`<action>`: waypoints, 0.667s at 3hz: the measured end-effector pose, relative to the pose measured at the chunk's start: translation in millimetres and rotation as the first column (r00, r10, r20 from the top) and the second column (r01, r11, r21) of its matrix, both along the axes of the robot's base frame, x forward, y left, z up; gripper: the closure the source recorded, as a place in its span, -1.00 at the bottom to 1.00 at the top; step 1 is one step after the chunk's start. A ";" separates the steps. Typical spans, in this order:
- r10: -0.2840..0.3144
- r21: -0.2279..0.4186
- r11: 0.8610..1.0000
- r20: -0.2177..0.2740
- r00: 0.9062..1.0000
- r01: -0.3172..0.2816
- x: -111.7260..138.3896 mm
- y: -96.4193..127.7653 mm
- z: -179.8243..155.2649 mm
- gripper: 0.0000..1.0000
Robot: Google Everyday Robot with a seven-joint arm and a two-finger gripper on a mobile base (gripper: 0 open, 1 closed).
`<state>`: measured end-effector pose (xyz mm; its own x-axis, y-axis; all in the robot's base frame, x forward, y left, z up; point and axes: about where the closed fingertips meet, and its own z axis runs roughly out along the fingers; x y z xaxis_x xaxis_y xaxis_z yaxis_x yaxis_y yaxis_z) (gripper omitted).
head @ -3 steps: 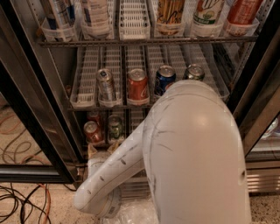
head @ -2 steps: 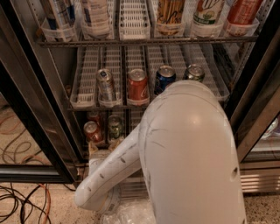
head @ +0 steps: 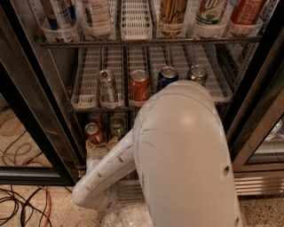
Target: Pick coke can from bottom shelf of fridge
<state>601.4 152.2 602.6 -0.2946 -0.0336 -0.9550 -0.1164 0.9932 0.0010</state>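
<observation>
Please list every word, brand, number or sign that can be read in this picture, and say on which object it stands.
No text here can be read with certainty.
The coke can: faint white marks, unreadable.
The orange-red can: pale lettering, too blurred.
The upper bottle labels: too blurred.
The gripper, low beside the coke can: no marking shows.

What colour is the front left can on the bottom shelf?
The can is red with a silver top, camera view; the gripper is just below.

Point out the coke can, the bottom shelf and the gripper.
coke can [head: 92, 132]: camera view, red side.
bottom shelf [head: 126, 125]: camera view, dim lane beside the green can [head: 116, 127].
gripper [head: 101, 147]: camera view, its tip, just below the coke can.
</observation>
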 end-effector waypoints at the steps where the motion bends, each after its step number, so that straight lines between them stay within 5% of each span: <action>1: 0.020 0.007 1.000 -0.001 1.000 -0.020 9.1 8.8 0.5 -0.44; 2: 0.027 0.009 1.000 0.007 1.000 -0.027 14.4 12.6 0.8 -0.44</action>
